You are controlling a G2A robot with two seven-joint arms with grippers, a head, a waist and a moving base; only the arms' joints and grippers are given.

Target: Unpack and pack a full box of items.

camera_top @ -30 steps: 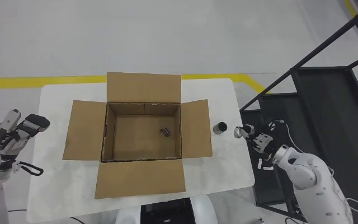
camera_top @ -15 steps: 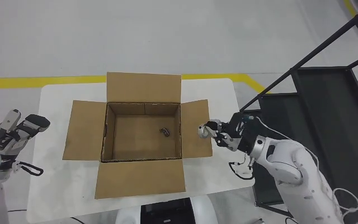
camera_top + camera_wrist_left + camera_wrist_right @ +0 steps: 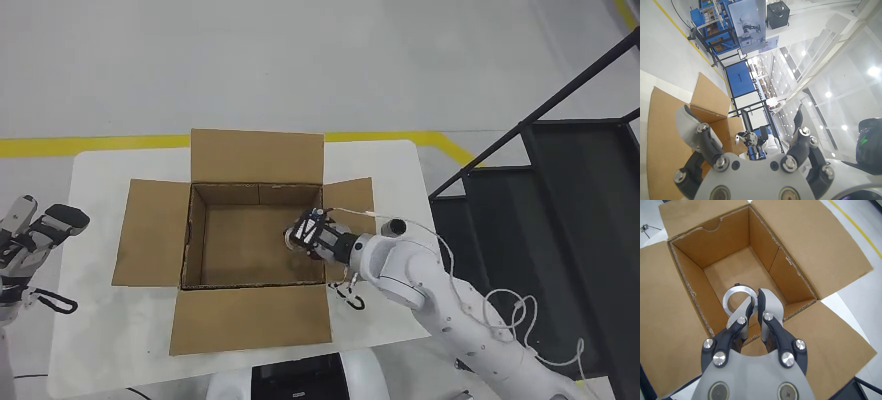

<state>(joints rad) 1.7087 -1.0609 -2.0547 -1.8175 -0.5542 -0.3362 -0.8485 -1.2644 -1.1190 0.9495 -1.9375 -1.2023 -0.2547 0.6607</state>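
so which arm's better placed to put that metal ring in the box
Right. The right gripper is shut on the metal ring directly above the open box. The left gripper is open and empty, off at the table edge, away from the box.

An open box of plain brown corrugated cardboard [image 3: 257, 155], its inner walls a deeper brown in shade. White table [image 3: 100, 170]. Pale grey floor [image 3: 300, 60] crossed by one yellow stripe [image 3: 100, 145]. Shiny silver metal ring [image 3: 725, 299] with a small black tab on its rim. The right gripper [image 3: 754, 301] has matte silver-grey fingers, black pads, black links and bright steel screws. The left gripper [image 3: 742, 113] shows one pale grey finger and one black. Glossy white arm casing [image 3: 400, 270]. Black metal stair frame [image 3: 560, 180].
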